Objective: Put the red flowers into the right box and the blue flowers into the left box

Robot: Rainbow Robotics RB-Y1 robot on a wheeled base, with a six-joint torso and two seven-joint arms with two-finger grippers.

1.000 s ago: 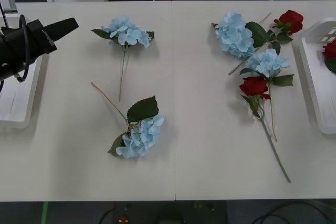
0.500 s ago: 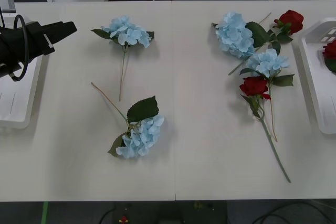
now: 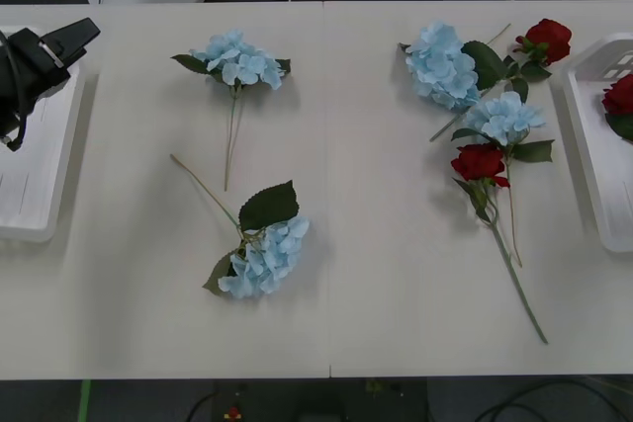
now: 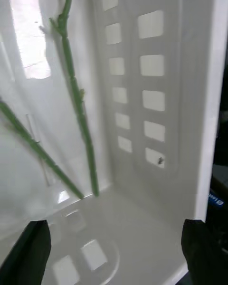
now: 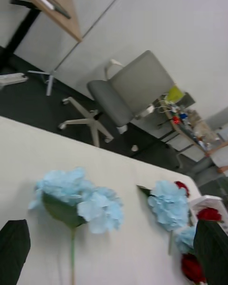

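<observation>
Blue flowers lie on the table: one at the back left (image 3: 237,56), one near the front (image 3: 267,256), two at the right (image 3: 440,64) (image 3: 504,118). Red flowers lie beside them (image 3: 547,39) (image 3: 480,161), and one bloom (image 3: 621,94) rests in the right box (image 3: 584,135). My left gripper (image 3: 84,35) hovers open over the left box (image 3: 30,195), empty; its wrist view looks across a blue flower (image 5: 78,202). My right gripper (image 4: 114,266) stands open inside the right box (image 4: 152,76), near two green stems (image 4: 78,109), with nothing between its fingers.
The table's middle strip between the two flower groups is bare white surface. Office chairs (image 5: 128,90) and cables stand on the dark floor beyond the table's far edge.
My left arm has drawn back to the left, from over the table just right of the left box to above the box's back right corner. The flowers have not moved.
</observation>
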